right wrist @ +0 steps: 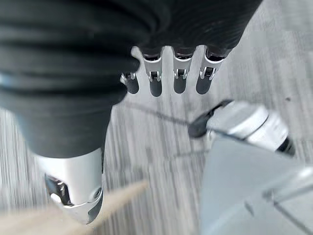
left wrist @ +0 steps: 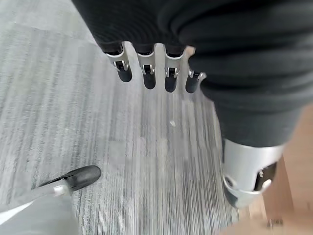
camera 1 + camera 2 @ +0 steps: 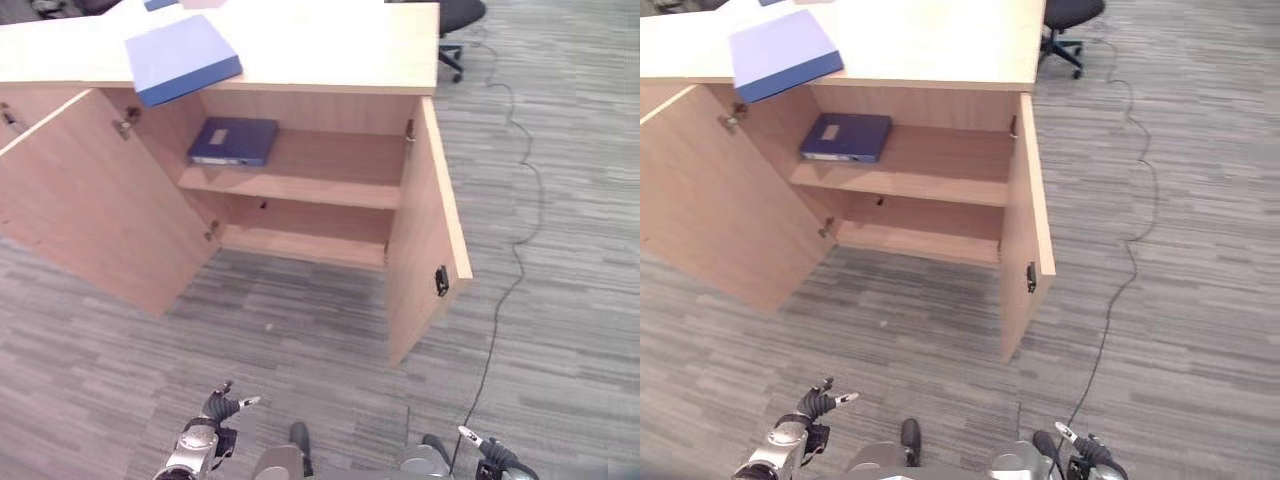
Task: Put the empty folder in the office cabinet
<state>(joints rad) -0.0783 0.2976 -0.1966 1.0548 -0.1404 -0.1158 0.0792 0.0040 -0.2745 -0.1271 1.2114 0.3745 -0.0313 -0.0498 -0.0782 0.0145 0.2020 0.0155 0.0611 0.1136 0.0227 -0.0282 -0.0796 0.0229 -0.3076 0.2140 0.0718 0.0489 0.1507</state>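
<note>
Our left hand [image 3: 205,432] hangs low over the carpet, fingers [image 2: 146,73] relaxed and empty. We count three folders: a light blue folder [image 3: 180,57] on the desk [image 3: 330,45], overhanging its edge, another blue one farther back on the desk, and a dark blue folder [image 3: 233,141] on the cabinet's upper shelf [image 3: 320,175]. Both doors stand open. We judge the pickup not yet begun; next we must reach for the overhanging desk folder. Our right hand [image 3: 495,455] is likewise slack, gripping nothing.

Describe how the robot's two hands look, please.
Each hand, left hand and right hand, has a dark ribbed cover over its back and wrist, a row of silver fingers with dark rounded tips, and a thicker silver thumb set apart.
</note>
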